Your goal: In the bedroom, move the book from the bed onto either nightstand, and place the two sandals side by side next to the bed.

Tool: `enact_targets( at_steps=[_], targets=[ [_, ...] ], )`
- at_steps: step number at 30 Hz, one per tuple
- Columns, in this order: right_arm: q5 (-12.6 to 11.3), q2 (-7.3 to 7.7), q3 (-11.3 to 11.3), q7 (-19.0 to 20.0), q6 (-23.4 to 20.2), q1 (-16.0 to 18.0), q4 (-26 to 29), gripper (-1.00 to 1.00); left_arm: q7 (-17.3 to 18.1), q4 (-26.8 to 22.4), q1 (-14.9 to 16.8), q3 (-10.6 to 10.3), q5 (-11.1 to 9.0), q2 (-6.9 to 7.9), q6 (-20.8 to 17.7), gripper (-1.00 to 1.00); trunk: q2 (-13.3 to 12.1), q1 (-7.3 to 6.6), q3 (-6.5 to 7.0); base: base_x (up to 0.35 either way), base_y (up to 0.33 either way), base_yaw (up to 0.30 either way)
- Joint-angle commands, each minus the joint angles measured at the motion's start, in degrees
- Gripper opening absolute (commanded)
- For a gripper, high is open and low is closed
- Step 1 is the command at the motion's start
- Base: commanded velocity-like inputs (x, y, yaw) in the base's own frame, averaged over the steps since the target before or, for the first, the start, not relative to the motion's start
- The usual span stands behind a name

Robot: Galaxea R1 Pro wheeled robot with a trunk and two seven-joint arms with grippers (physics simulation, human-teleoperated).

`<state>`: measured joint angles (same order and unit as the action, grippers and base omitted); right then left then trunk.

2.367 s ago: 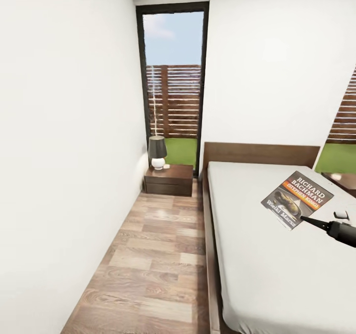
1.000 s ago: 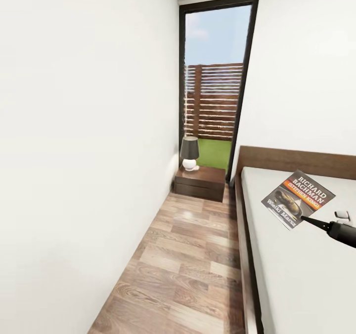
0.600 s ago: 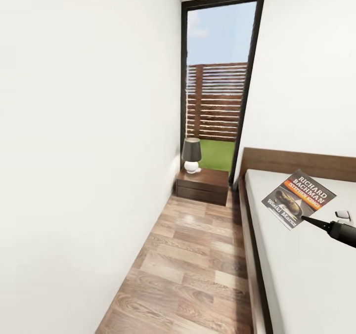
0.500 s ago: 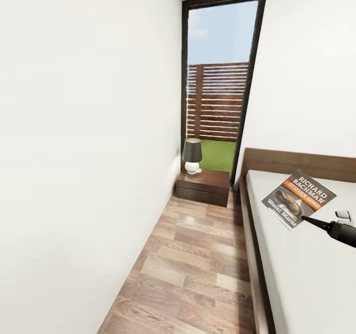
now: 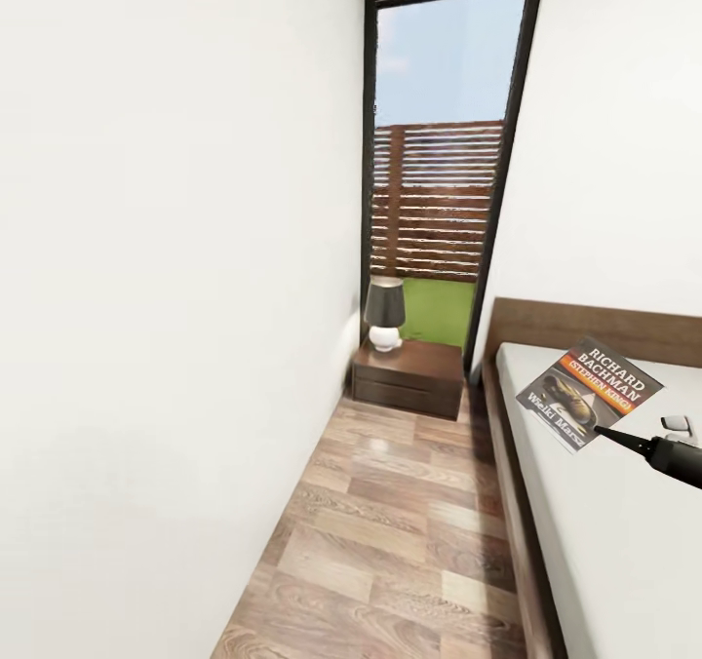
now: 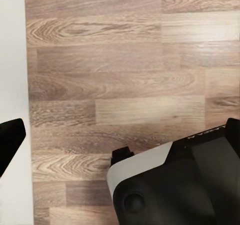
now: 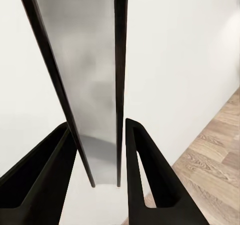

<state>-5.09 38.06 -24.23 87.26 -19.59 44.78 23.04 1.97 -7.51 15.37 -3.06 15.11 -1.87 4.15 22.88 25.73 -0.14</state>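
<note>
Wood floor (image 5: 390, 532) runs clear to nightstand (image 5: 408, 376); right jaws (image 7: 97, 135) apparently clamp book (image 5: 588, 393).

head view faces the nightstand (image 5: 408, 376); left wrist overlooks floor (image 6: 115, 75).

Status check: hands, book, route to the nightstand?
Right hand shut on book, held above bed. Left hand state unclear. Nightstand ahead, no obstacle seen.

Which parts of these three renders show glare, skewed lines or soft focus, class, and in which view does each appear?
Head view: the window frame leans, a wide-angle skew; pale sheen lies on the wooden floor below the nightstand; the book lettering stays readable. Right wrist view: the book between the right gripper fingers looks grey and smeared. Left wrist view: floor grain is soft in places, with pale glare at upper right.
</note>
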Motion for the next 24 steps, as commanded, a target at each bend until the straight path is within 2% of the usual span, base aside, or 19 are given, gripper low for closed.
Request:
enact_targets(
  at_steps=[1, 11, 16, 24],
  targets=[
    [0.0, -0.01, -0.2, 0.2, -0.6, 0.0, 0.0, -1.0, 0.0, 0.0, 0.0, -0.3, 0.2, 0.02, 0.2, 1.0, 0.0, 0.05, -0.03, 0.349, 0.024, -0.005],
    [-0.1, 0.22, -0.2, 0.6, -0.8, 0.0, 0.1, -1.0, 0.0, 0.0, 0.0, -0.3, 0.2, 0.0, 0.2, 1.0, 0.0, 0.05, -0.1, 0.35, 0.009, -0.078],
    [-0.1, 0.31, -0.3, 2.7, -0.8, 0.0, 0.0, -1.0, 0.0, 0.0, 0.0, -0.3, 0.2, 0.01, 0.2, 1.0, 0.0, 0.05, -0.1, 0.35, 0.001, -0.045],
    [0.0, 0.36, -0.3, 2.7, -0.7, 0.0, 0.0, -1.0, 0.0, 0.0, 0.0, -0.3, 0.2, 0.02, 0.2, 1.0, 0.0, 0.05, -0.11, 0.315, 0.0, -0.081]
  ],
)
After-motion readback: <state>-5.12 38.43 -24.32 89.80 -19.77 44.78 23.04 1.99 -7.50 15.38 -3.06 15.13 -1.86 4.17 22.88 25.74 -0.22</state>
